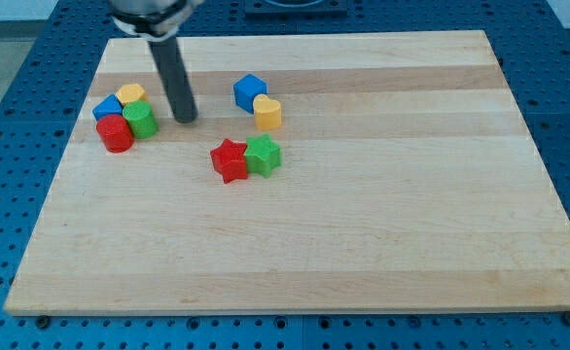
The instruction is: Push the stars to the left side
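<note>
The rod (173,78) enters at the far edge of the view, and its upper mount is cut off there, so only the lower dark shaft is inspected. There are no fingers on this arm, so no open or closed state applies. My tip (186,120) rests on the wooden desk (363,243) in the far left area, between two groups of blocks and touching none that can be seen.

Left of the tip sits a tight cluster: a red cylinder (116,133) nearest, a green cylinder (141,120) beside it, a blue block (107,106) behind, and a yellow block (131,94) farthest. The blue and yellow blocks are partly hidden by the cylinders in front, so their shapes cannot be made out with certainty.

Right of the tip, a blue cube (249,91) touches a yellow heart-shaped block (268,113).

The red star (230,159) and the green star (263,155) lie side by side, touching, nearer than the tip and to its right, left of the desk's centre.

No label, brand or writing is legible anywhere in view
</note>
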